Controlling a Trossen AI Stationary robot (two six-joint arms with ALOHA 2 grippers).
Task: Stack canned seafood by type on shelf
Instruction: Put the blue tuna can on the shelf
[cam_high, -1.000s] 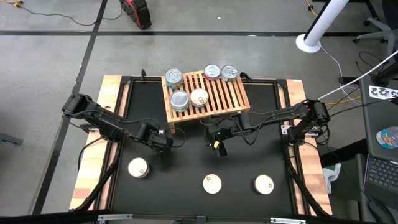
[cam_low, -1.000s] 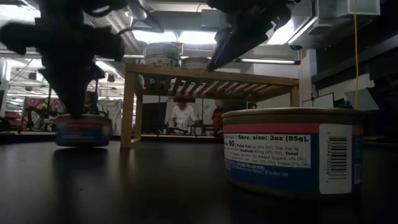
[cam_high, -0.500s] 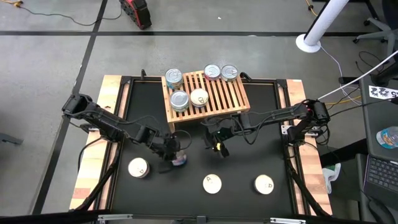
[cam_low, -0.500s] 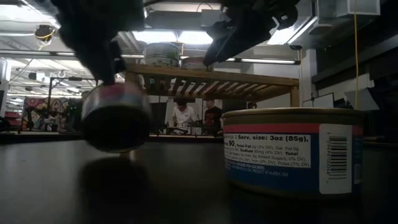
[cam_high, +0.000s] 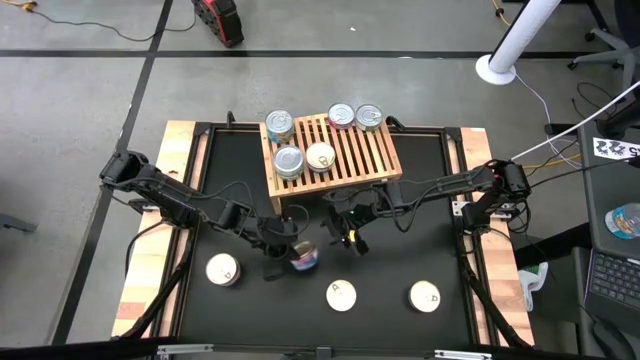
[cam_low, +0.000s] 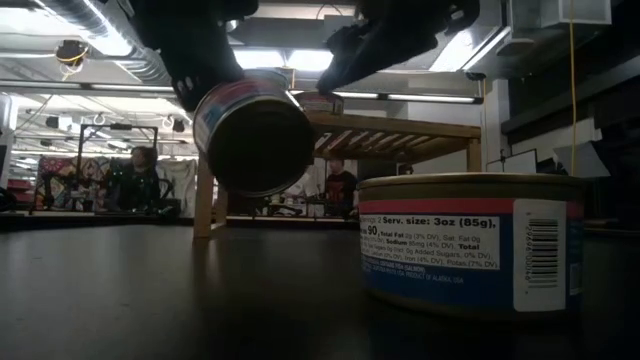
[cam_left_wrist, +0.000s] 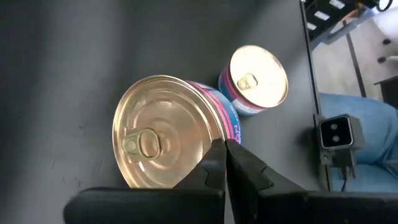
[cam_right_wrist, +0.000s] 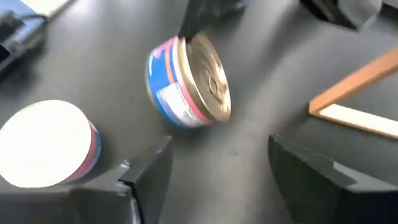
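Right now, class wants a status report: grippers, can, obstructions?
Left gripper shut on tilted can, lifted off the table. Right gripper open, empty, beside it. Shelf holds five cans; nothing blocking.

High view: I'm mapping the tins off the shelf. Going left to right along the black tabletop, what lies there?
White-lidded tin → tilted tin pinched in the left gripper → second white-lidded tin → third white-lidded tin.

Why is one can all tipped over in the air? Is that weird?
Yes, that one stands out. The left gripper pinches a can by its rim, so it hangs tilted on its side above the black table, in front of the shelf. The other cans sit flat. The right gripper waits open nearby.
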